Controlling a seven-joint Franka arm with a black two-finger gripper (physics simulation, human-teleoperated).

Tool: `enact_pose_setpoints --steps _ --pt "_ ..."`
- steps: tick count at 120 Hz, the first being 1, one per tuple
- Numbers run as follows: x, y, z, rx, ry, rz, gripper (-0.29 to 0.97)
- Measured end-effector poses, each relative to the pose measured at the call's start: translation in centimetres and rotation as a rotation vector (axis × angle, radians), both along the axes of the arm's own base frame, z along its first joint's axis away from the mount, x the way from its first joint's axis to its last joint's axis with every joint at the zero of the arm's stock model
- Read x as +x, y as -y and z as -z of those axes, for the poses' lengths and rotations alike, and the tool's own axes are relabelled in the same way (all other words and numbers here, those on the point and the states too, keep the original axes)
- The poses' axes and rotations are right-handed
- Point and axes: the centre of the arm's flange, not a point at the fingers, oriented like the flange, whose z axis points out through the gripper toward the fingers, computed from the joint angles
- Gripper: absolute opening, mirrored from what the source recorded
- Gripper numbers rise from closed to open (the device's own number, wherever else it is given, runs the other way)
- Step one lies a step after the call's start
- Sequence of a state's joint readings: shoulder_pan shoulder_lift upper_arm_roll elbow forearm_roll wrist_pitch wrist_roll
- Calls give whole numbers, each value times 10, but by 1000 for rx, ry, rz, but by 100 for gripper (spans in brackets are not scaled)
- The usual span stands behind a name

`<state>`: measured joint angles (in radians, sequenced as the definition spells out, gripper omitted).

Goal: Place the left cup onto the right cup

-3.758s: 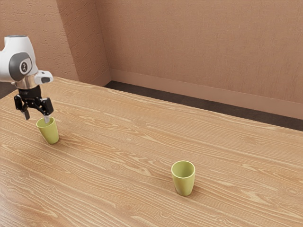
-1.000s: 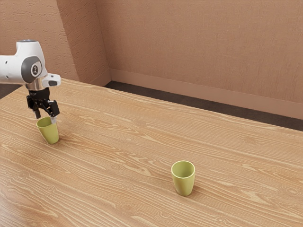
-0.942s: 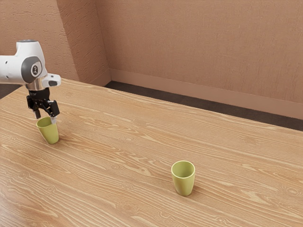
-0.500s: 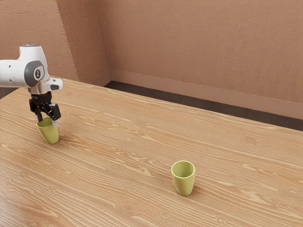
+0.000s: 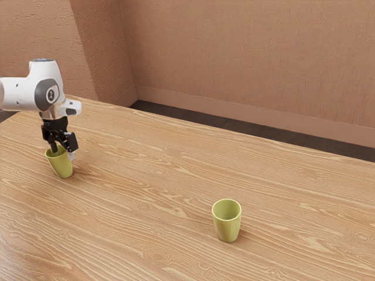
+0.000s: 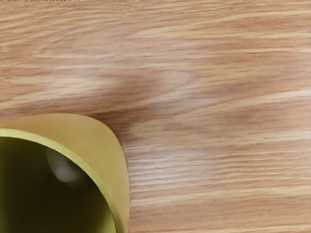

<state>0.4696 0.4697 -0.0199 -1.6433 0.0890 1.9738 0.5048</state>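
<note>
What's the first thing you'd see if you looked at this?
Two yellow-green cups on a big wooden table. The left cup sits at the exterior view's left with the black gripper right at its rim. The right cup stands alone, far off toward the exterior view's right, nearer the camera.

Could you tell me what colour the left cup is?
The left cup is yellow-green; the wrist view shows it best.

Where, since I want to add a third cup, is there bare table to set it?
Bare: the table between the left cup and right cup, and everything past the right cup toward the exterior view's right. Crowded only at the left cup, under the pincer.
</note>
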Motion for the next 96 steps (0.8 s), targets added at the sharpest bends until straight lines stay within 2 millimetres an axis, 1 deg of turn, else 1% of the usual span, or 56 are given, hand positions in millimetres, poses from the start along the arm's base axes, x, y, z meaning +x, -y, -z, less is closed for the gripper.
enact_pose_setpoints --steps 23,69,96 --pt "0 -1 8 -7 -6 16 67" --pt "0 -2 15 -15 -13 32 53" --pt "-1 -4 16 -15 -14 32 49"
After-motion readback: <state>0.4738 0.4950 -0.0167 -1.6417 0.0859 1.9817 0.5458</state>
